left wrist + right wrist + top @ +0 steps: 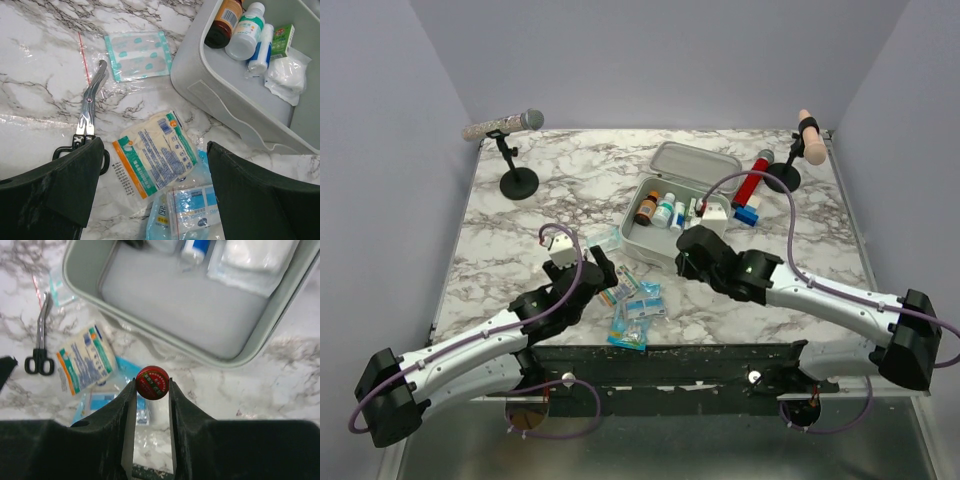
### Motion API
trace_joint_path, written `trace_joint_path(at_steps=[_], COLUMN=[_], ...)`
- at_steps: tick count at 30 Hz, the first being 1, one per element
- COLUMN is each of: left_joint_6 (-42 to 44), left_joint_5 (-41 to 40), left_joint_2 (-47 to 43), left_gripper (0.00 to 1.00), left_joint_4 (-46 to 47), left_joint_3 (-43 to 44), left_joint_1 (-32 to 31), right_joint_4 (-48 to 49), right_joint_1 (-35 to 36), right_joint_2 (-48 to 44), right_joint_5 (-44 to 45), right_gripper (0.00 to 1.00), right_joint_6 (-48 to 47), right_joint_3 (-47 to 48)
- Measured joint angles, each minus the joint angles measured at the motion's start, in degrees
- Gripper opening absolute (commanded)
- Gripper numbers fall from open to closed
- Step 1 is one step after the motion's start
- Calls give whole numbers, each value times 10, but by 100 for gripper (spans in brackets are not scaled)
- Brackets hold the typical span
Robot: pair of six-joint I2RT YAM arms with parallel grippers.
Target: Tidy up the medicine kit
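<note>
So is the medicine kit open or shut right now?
Open: the medicine kit has its lid swung back behind it, and bottles show inside.

Bottles (245,30) in medicine kit (210,95), packets (155,155) before it

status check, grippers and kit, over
Left gripper open over loose packets. Right gripper shut on small red tin, near the rim of the medicine kit. Kit open, bottles inside, bare floor unobstructed.
</note>
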Motion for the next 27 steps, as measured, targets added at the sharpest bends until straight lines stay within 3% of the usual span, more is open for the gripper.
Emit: trace_joint_path(at_steps=[6,12,20,27], left_joint_6=[8,29,48,50], left_joint_5=[0,-2,-5,-16], left_joint_2=[22,23,31,29], left_gripper=[95,95,96,97], left_joint_4=[7,6,6,-4], left_joint_3=[2,16,25,25], left_joint_1=[0,0,0,0], right_joint_4=[6,22,27,22], right_joint_1=[-88,-177,-212,-231], right_joint_2=[40,136,275,351], right_joint_5=[24,8,-32,-45], right_gripper=[8,9,10,22], right_joint_6=[-60,-94,-115,-126], right_joint_3=[62,96,188,267])
